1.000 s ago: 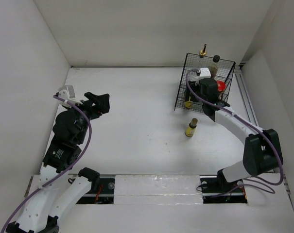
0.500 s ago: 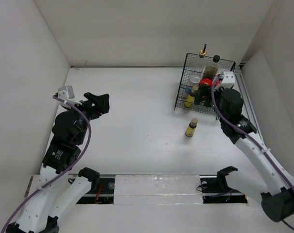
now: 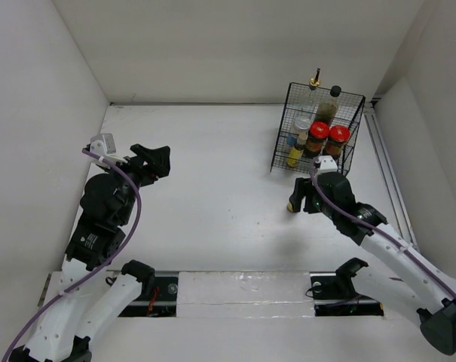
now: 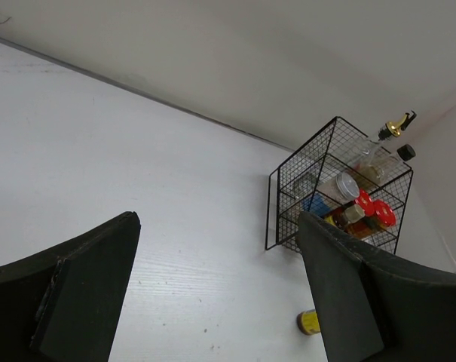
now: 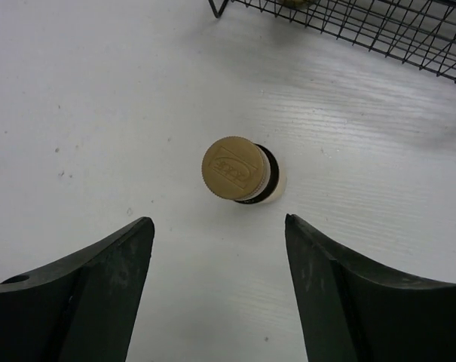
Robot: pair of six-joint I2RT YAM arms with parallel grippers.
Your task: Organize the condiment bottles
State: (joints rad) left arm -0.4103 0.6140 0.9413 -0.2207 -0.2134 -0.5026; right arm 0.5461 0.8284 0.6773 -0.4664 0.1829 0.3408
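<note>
One tiny yellow-labelled bottle with a gold cap stands alone on the table in front of the black wire basket. My right gripper hangs open over it; in the right wrist view the cap sits just beyond the gripper, not between its fingers. Inside the basket stand the tall gold-spouted bottle, the dark black-capped bottle, two red-lidded jars, the white shaker and another small yellow bottle. My left gripper is open and empty at the far left.
The basket stands at the back right near the wall corner, and its front wire edge lies just beyond the loose bottle. White walls enclose the table on three sides.
My right gripper has left the basket and come down toward the near side, over the loose bottle. Both red-lidded jars now show in the basket. The left arm has not moved.
</note>
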